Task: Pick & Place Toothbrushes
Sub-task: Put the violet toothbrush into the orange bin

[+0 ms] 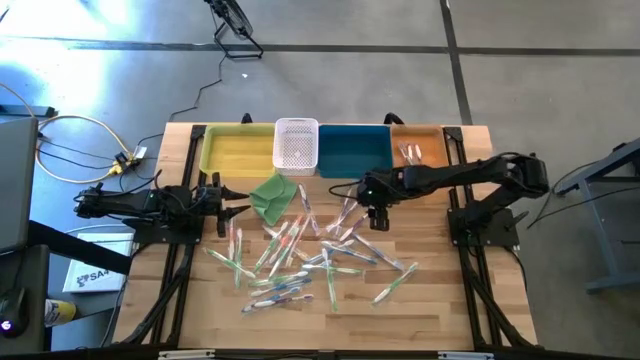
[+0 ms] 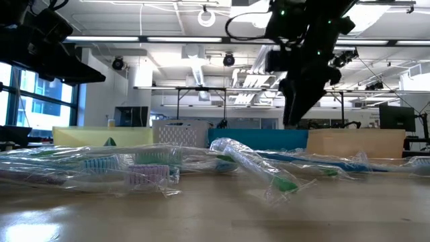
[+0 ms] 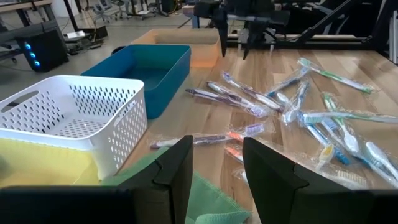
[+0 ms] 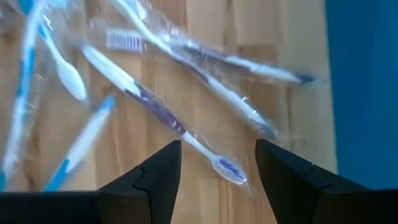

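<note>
Several wrapped toothbrushes (image 1: 300, 255) lie scattered flat on the wooden table, mid-table; the low view shows the toothbrushes (image 2: 154, 165) as a shiny heap. My right gripper (image 1: 378, 220) hangs open above the pile's far right part, pointing steeply down. In its wrist view the right gripper (image 4: 217, 180) stands over a purple-and-white toothbrush (image 4: 165, 115) without touching it. My left gripper (image 1: 232, 200) waits open at the table's left, near a folded green cloth (image 1: 273, 195), with nothing between its fingers (image 3: 177, 168).
Along the far edge stand a yellow bin (image 1: 238, 150), a white perforated basket (image 1: 296, 143), a blue bin (image 1: 355, 150) and a tan bin (image 1: 420, 150) with a few brushes in it. Bare wood lies near the front edge (image 1: 330, 330).
</note>
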### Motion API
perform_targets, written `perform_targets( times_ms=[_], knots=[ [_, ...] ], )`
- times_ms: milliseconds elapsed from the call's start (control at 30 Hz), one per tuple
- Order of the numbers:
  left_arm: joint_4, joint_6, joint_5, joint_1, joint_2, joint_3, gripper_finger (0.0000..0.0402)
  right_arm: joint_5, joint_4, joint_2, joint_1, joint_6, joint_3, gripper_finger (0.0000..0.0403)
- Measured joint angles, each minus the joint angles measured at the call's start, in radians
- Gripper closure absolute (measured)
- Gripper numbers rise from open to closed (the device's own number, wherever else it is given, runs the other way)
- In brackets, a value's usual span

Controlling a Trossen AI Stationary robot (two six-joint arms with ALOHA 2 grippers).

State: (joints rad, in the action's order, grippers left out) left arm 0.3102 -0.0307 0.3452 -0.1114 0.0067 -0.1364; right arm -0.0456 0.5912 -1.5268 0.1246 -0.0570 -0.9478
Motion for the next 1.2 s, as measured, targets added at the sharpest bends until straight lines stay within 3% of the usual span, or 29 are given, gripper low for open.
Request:
perform_targets(
  times_ms=[367,1200],
  knots=[
    [0.007,0.000,0.000,0.000,0.000,0.000,0.0265,-0.059,0.006,-0.149,0.000,-0.109,0.000,0.0204],
    [0.039,0.007,0.000,0.000,0.000,0.000,0.0265,-0.051,-0.001,-0.210,0.000,-0.160,-0.001,0.0204]
  ],
)
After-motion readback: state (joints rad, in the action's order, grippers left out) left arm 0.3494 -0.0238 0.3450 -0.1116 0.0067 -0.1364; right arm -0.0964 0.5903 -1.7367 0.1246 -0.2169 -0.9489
